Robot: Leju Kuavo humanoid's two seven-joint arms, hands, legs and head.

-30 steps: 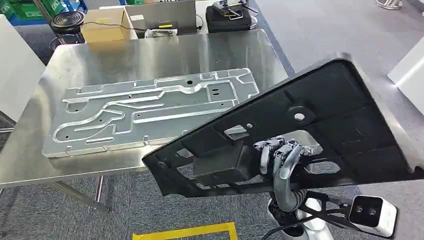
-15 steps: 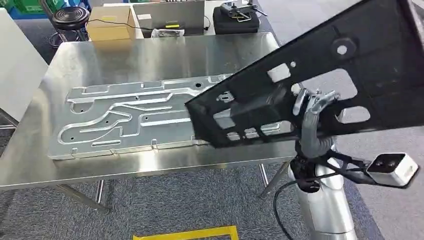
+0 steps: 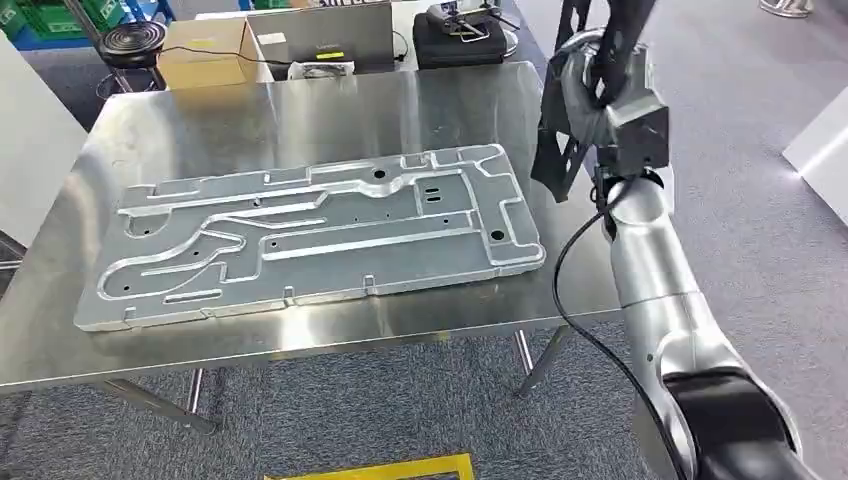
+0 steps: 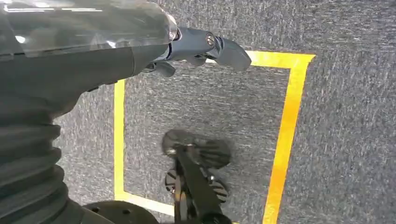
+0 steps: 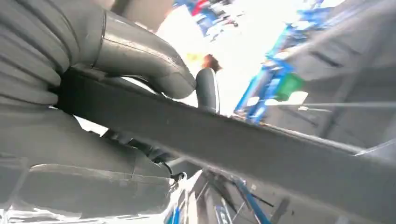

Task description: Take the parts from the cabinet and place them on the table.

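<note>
A large silver stamped metal panel [image 3: 310, 235] lies flat on the steel table [image 3: 300, 110]. My right hand [image 3: 590, 75] is raised high beside the table's right edge and grips a black panel [image 3: 560, 150], now turned edge-on and running up out of the head view. In the right wrist view the black panel [image 5: 243, 149] crosses as a dark bar, with my right hand [image 5: 140, 60] wrapped over its edge. My left hand [image 4: 201, 46] hangs over the carpet, holding nothing, its fingers loosely extended.
At the table's far edge sit a cardboard box [image 3: 205, 52], a laptop [image 3: 320, 35] and a black case [image 3: 460, 40]. A black stool [image 3: 132, 42] stands at the far left. Yellow floor tape [image 3: 370, 468] marks the grey carpet. A white surface [image 3: 30, 130] borders the left.
My right arm has swung the black panel up and to the right, from lying broad across the view to standing edge-on high beside the table. The camera shifted slightly.
</note>
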